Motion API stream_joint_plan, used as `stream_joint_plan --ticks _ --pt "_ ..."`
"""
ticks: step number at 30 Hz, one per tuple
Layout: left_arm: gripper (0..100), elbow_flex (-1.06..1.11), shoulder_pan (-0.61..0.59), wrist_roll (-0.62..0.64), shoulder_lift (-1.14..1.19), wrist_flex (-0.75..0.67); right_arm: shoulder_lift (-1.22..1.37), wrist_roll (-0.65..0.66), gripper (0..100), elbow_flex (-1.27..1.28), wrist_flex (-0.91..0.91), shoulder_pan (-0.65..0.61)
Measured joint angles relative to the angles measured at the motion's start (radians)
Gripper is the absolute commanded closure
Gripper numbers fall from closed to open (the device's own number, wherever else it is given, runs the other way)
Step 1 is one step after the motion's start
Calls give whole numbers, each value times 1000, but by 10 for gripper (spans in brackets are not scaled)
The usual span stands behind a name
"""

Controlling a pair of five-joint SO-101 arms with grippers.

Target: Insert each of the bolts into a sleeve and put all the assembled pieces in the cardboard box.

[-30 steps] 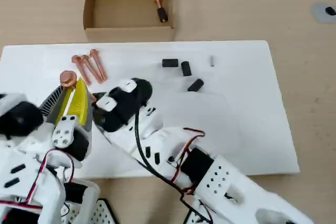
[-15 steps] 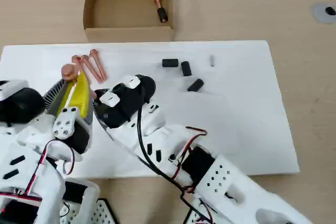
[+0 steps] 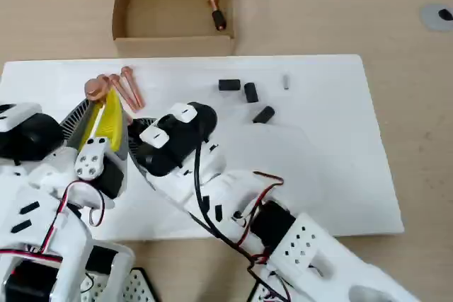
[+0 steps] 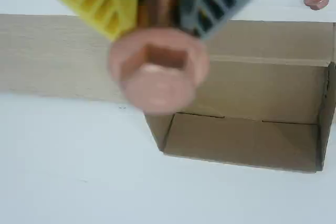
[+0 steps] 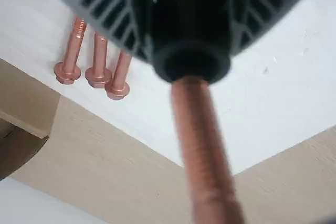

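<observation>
My left gripper (image 3: 97, 104), with one yellow and one grey finger, is shut on a copper bolt (image 4: 159, 69) just below its hex head (image 3: 95, 88). My right gripper (image 5: 190, 24) is shut on a black sleeve (image 5: 191, 43). The bolt's threaded shank (image 5: 202, 150) enters the sleeve's mouth. In the high view the right gripper (image 3: 139, 134) sits just right of the left one, above the white board's left part. The cardboard box (image 3: 173, 8) stands at the back with one assembled piece (image 3: 216, 13) inside. Three loose bolts (image 5: 94, 61) lie beside the grippers.
Three loose black sleeves (image 3: 228, 85), (image 3: 250, 93), (image 3: 263, 114) lie on the white board (image 3: 318, 160), with a small pin (image 3: 286, 83) behind them. A grey disc (image 3: 439, 15) sits at the table's far right. The box's open front (image 4: 247, 114) faces the left wrist view.
My left gripper has carried the bolt toward the back of the table, near the loose bolts. The right gripper has shifted slightly back and right along with it.
</observation>
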Motion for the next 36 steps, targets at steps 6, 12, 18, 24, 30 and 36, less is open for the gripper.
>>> stream_joint_plan --ticks 6,12,18,24,30,36 --pt "994 -3 0 23 -2 23 0 0 989 2 0 0" --pt "994 -5 0 48 -2 38 0 0 989 2 2 2" --pt "994 -14 63 48 -2 52 0 -2 989 3 2 5" --pt "994 -25 75 48 -2 58 0 -2 989 3 2 5" --pt "994 -49 81 20 -2 61 -2 -2 989 2 2 5" --pt "994 -55 89 -23 -2 80 -2 -2 989 2 0 5"
